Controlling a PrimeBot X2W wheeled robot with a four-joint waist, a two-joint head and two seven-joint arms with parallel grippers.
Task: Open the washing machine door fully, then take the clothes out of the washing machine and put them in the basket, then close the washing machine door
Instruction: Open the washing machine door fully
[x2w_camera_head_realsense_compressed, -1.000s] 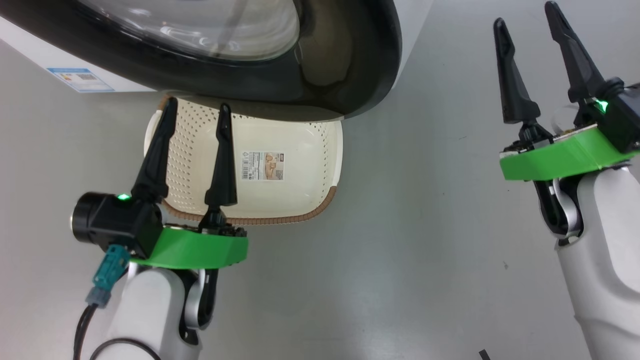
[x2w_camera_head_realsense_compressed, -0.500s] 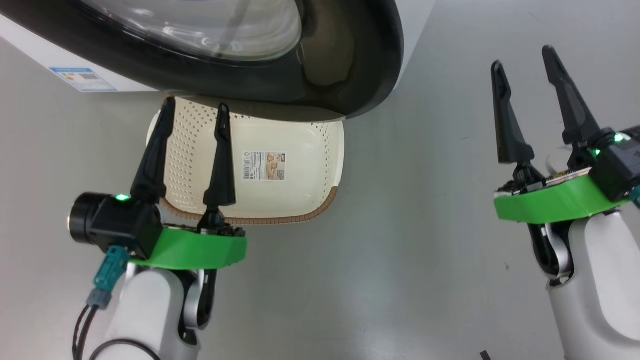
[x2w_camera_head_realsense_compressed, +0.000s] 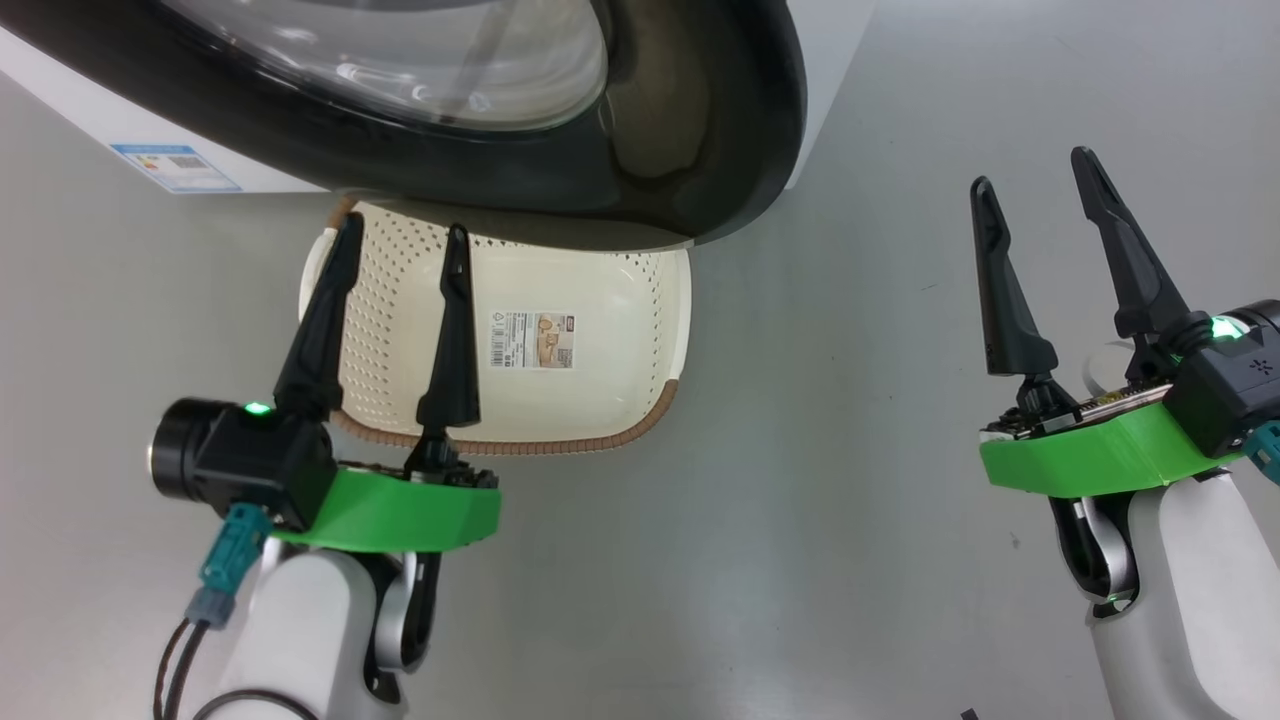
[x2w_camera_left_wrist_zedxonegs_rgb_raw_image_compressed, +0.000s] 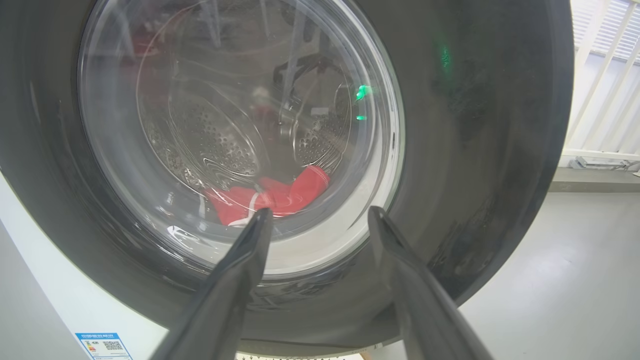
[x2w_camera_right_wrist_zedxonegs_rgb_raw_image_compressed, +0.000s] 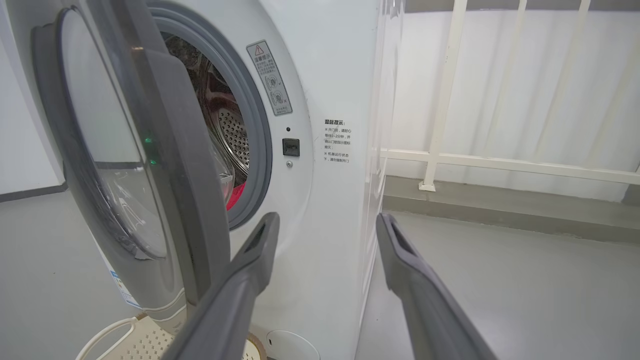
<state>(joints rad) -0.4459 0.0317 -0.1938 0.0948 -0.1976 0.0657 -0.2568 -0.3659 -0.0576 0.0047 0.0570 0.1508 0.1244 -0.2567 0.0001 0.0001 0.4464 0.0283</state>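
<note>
Currently the washing machine door (x2w_camera_head_realsense_compressed: 700, 120) stands partly open and upright. Its glass bowl faces the left gripper (x2w_camera_head_realsense_compressed: 403, 226) and its free edge is turned toward the right gripper (x2w_camera_head_realsense_compressed: 1032, 170). The basket (x2w_camera_head_realsense_compressed: 560, 445) lies on the floor (x2w_camera_head_realsense_compressed: 800, 520) under the door's lower rim, beneath and ahead of the left gripper's fingers (x2w_camera_head_realsense_compressed: 320, 320). Its long axis runs crosswise to those fingers, toward the right gripper's side, with the open top upward.

Left wrist view: the door (x2w_camera_left_wrist_zedxonegs_rgb_raw_image_compressed: 475, 150) is just ahead of the left gripper (x2w_camera_left_wrist_zedxonegs_rgb_raw_image_compressed: 320, 212). The clothes (x2w_camera_left_wrist_zedxonegs_rgb_raw_image_compressed: 280, 197) show through the glass, low in the drum, beyond the fingertips.

Right wrist view: the door (x2w_camera_right_wrist_zedxonegs_rgb_raw_image_compressed: 165, 175) appears nearly edge-on, ahead and left of the right gripper (x2w_camera_right_wrist_zedxonegs_rgb_raw_image_compressed: 326, 217). This view exposes the gap to the washing machine (x2w_camera_right_wrist_zedxonegs_rgb_raw_image_compressed: 330, 75), the grey seal (x2w_camera_right_wrist_zedxonegs_rgb_raw_image_compressed: 260, 140), the perforated drum (x2w_camera_right_wrist_zedxonegs_rgb_raw_image_compressed: 232, 135) and a red sliver of clothes (x2w_camera_right_wrist_zedxonegs_rgb_raw_image_compressed: 235, 197). A basket corner (x2w_camera_right_wrist_zedxonegs_rgb_raw_image_compressed: 140, 340) lies below-left of the fingers.

Both pale forearms rise from the lower corners of the head view, fingers pointing forward at the machine. Both grippers are released, fingers spread, holding nothing. The right gripper is well apart from the door, over the floor.
</note>
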